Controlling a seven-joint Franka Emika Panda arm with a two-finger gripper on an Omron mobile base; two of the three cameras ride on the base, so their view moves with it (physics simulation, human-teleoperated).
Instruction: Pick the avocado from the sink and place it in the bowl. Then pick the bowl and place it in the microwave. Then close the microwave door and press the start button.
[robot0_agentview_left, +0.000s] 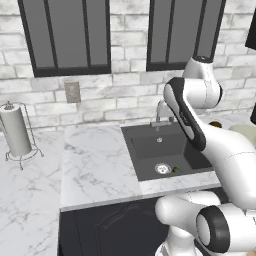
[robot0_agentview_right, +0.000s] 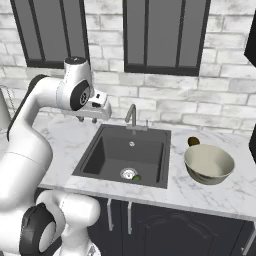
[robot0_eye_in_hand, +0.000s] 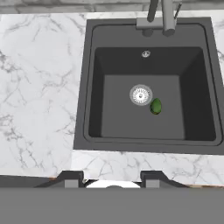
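My jaws stand apart and empty, my gripper (robot0_eye_in_hand: 112, 175) hanging high above the sink (robot0_eye_in_hand: 87, 87) — the avocado (robot0_eye_in_hand: 155, 106) lies on the basin floor well below and ahead of my tips, just beside the steel drain (robot0_eye_in_hand: 141, 95). It's small and round, so a descent slightly off-centre could nudge it rolling, or I could close on the drain instead.

In the right base view the sink (robot0_agentview_right: 125, 155) sits in the middle of the surface (robot0_agentview_right: 210, 192). The avocado (robot0_agentview_right: 137, 177) lies in it, just right of the drain (robot0_agentview_right: 128, 173). The bowl (robot0_agentview_right: 209, 164) stands right of the sink. The pincer (robot0_agentview_right: 88, 119) hangs at upper left.
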